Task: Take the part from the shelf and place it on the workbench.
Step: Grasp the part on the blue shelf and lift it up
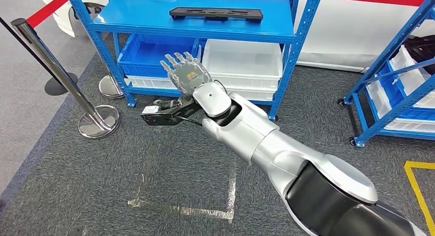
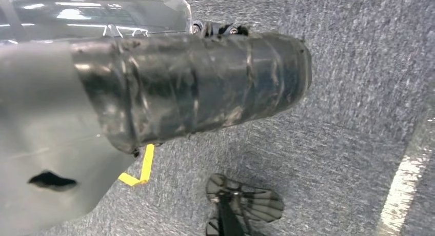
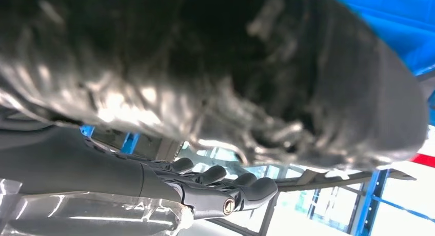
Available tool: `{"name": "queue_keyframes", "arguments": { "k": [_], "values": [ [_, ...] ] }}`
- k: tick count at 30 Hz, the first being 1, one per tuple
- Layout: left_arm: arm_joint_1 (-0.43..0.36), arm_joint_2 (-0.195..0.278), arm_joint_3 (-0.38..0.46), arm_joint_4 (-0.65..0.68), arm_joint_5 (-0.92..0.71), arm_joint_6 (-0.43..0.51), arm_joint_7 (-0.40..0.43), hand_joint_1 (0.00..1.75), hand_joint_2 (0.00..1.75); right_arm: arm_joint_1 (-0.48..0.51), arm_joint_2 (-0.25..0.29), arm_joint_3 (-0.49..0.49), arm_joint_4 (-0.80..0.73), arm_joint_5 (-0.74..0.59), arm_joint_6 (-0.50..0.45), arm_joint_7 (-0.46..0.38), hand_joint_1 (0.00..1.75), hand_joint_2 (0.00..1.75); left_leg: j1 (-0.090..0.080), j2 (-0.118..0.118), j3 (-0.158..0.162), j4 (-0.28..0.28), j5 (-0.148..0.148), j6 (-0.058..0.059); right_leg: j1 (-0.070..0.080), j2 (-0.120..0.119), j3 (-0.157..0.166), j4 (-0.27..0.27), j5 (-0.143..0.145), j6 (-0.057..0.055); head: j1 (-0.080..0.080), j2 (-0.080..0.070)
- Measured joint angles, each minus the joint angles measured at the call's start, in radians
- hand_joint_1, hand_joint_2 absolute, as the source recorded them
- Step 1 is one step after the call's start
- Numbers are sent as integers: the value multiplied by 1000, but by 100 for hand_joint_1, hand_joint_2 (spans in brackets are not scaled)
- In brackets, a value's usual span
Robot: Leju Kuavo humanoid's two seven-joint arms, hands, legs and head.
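Note:
The part (image 1: 215, 13) is a long flat black piece lying on the top board of the blue shelf (image 1: 154, 20). My right arm reaches forward toward that shelf. My right hand (image 1: 185, 74) is raised in front of the lower shelf level, short of and below the part, fingers straight and apart, holding nothing. In the right wrist view its dark fingers (image 3: 220, 177) stretch out beneath the thick thumb. My left hand (image 2: 128, 102) hangs over the grey carpet, with its tape-wrapped thumb showing and its fingers hidden.
A blue bin (image 1: 154, 54) and a white bin (image 1: 243, 61) sit on the lower shelf level. A chrome barrier post (image 1: 61, 72) with a round base stands at the left. A second blue rack (image 1: 395, 87) stands at the right. Tape marks (image 1: 205, 211) cross the carpet.

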Motion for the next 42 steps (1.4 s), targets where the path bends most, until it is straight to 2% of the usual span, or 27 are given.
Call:
{"name": "queue_keyframes", "arguments": {
  "k": [2,4,7,8,10,11,12,13,14,16,17,18,20,23,24,26,27,28,29,31,32,34,36,38,39,41,42],
  "values": [
    [-2,2,0,0,0,0,0,0,0,0,-2,0,0,2,-1,0,0,0,-4,1,47,-97,32,6,3,1,-3,15,-13,9,-2,0],
    [-3,3,0,0,0,-1,0,0,0,2,-5,0,0,3,-3,0,0,0,-9,-1,58,-115,25,17,8,2,-6,19,-18,17,-3,0],
    [-1,3,-1,0,-1,-1,0,0,0,2,-8,0,0,4,-5,0,0,0,-2,-2,63,-119,23,34,7,2,-13,39,-35,30,-1,0],
    [-2,3,-1,0,-1,-2,0,0,0,2,-9,0,0,4,-6,0,0,0,0,-1,66,-121,22,40,6,1,-30,74,-54,35,0,0],
    [-2,3,-1,0,-1,-2,0,0,0,4,-14,0,1,4,-7,0,0,0,0,-1,71,-122,18,48,0,-1,-94,195,-104,44,2,0],
    [-2,4,-1,0,-1,-2,0,0,0,7,-17,0,2,4,-8,0,0,0,0,-1,73,-122,16,50,-3,-1,-129,255,-121,46,2,0],
    [-2,4,-1,0,-1,-2,0,0,0,10,-19,0,3,4,-9,0,0,0,0,-2,76,-122,13,51,-5,-2,-154,291,-122,47,2,0],
    [-1,3,-1,0,-2,-3,0,0,0,13,-22,0,4,5,-9,0,0,0,0,-3,80,-122,10,51,-6,-2,-162,290,-103,46,2,0],
    [-1,3,-1,0,-2,-3,0,0,0,15,-25,0,6,5,-10,0,0,0,0,-4,86,-122,6,50,-7,-2,-150,251,-68,43,2,0],
    [-2,3,-2,0,-2,-3,0,0,0,15,-27,0,7,6,-11,0,0,0,1,-6,99,-124,-2,45,-5,-1,-97,119,8,33,2,0],
    [-3,3,-4,0,-2,-3,0,0,0,15,-27,0,7,7,-12,-1,0,0,-1,-6,103,-125,-6,41,-1,0,-72,64,29,28,1,0],
    [-4,3,-5,0,-2,-3,-1,0,0,14,-27,0,7,8,-12,-2,0,0,-2,-6,105,-128,-7,36,1,0,-56,31,35,24,1,0],
    [-6,4,-10,0,-2,-4,-2,0,0,13,-28,0,8,9,-13,-3,0,0,-4,-6,107,-137,-6,24,5,2,-44,8,30,20,1,0],
    [-6,4,-16,0,-4,-5,-3,0,0,12,-31,0,9,11,-16,-3,0,0,-1,-1,100,-115,-24,9,-3,2,-19,-20,32,11,-1,0],
    [-7,4,-17,0,-4,-5,-5,0,0,10,-31,0,9,11,-16,-3,0,0,0,0,80,-74,-43,6,-4,1,-10,-26,31,8,-2,0],
    [-8,5,-19,0,-5,-6,-7,0,0,10,-32,0,10,13,-17,-3,0,0,-1,0,9,49,-80,2,-2,1,0,-29,26,1,-3,0],
    [-6,6,-20,0,-5,-6,-7,0,0,11,-33,0,11,14,-16,-3,0,0,-1,0,-23,96,-84,0,0,1,4,-28,22,-2,-3,0],
    [-4,6,-22,0,-6,-7,-8,0,0,13,-34,0,12,16,-16,-3,0,0,-1,0,-42,111,-69,0,0,2,7,-26,18,-3,-3,0],
    [-2,6,-23,0,-8,-8,-9,0,0,15,-36,0,13,17,-16,-3,0,0,-1,0,-42,88,-39,0,1,4,11,-23,13,-3,-3,0],
    [-2,8,-24,0,-10,-9,-10,0,0,15,-41,0,15,20,-17,-2,0,0,-2,1,-2,-24,36,2,2,5,18,-13,-1,2,-3,0],
    [-2,9,-24,0,-10,-10,-11,0,0,14,-43,0,16,22,-17,-1,0,0,-4,1,21,-80,55,5,4,6,18,-6,-8,7,-3,0],
    [-5,10,-24,1,-11,-11,-12,0,0,12,-47,-1,17,25,-17,0,0,0,-7,-1,43,-128,57,16,9,7,13,2,-17,16,-4,0],
    [-6,11,-25,1,-13,-12,-14,0,0,11,-51,-1,18,26,-18,2,0,0,-6,-2,45,-130,53,27,11,7,10,4,-22,21,-4,0],
    [-4,10,-25,1,-15,-13,-16,0,0,11,-56,-1,19,28,-19,3,0,0,-1,-2,50,-133,50,38,9,5,-1,35,-43,31,-2,0],
    [-4,9,-25,1,-17,-14,-17,0,0,11,-60,-1,20,29,-20,3,0,0,0,-2,53,-134,48,43,7,4,-23,78,-65,37,-2,0],
    [-4,10,-25,2,-20,-14,-19,0,0,14,-67,-1,22,30,-23,4,0,0,0,-2,56,-134,44,50,1,2,-94,208,-114,46,0,0],
    [-4,10,-25,2,-21,-14,-19,0,0,17,-70,-1,24,31,-23,4,0,0,-1,-2,57,-134,42,52,-2,2,-128,262,-125,48,0,0]
  ]
}}
